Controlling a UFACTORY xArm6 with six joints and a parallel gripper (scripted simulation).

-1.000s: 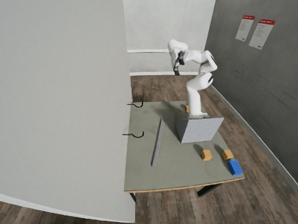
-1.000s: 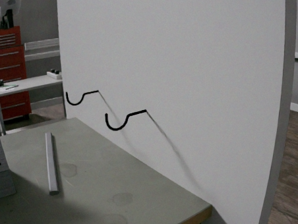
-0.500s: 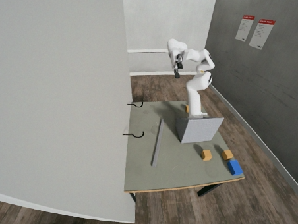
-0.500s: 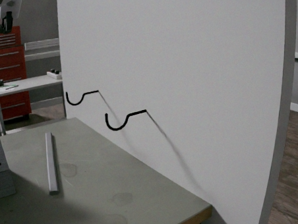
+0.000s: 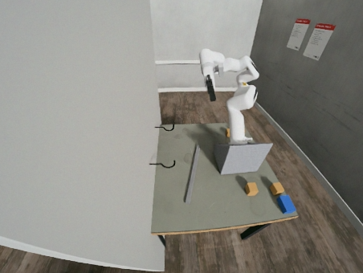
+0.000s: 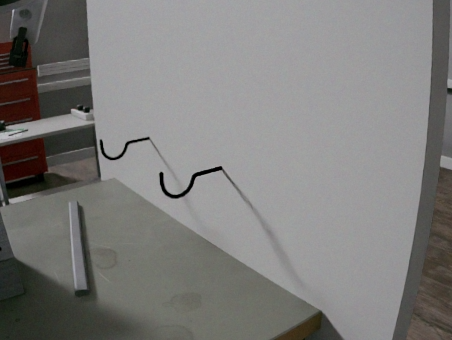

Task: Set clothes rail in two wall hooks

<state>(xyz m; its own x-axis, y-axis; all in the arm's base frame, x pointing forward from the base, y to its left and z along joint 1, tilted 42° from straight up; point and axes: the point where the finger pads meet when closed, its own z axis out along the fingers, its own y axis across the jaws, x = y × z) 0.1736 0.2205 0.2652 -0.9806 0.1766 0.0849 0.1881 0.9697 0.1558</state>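
Note:
The grey clothes rail (image 5: 192,173) (image 6: 77,245) lies flat on the green-grey table (image 5: 225,213) (image 6: 200,280), a little out from the wall. Two black wall hooks stick out of the white wall panel (image 5: 80,120) (image 6: 310,100) above the table's edge: the far hook (image 5: 166,128) (image 6: 116,152) and the near hook (image 5: 165,165) (image 6: 179,189). Both hooks are empty. My gripper (image 5: 212,97) (image 6: 18,57) is open and empty. It hangs high in the air beyond the far end of the table, fingers pointing down, well away from the rail and hooks.
The arm stands behind a grey box (image 5: 242,157) on the table. Two orange cubes (image 5: 251,189) (image 5: 276,188) and a blue block (image 5: 286,203) lie at the near right corner; another orange cube (image 5: 227,134) sits behind the box. A red cabinet (image 6: 20,100) stands in the background.

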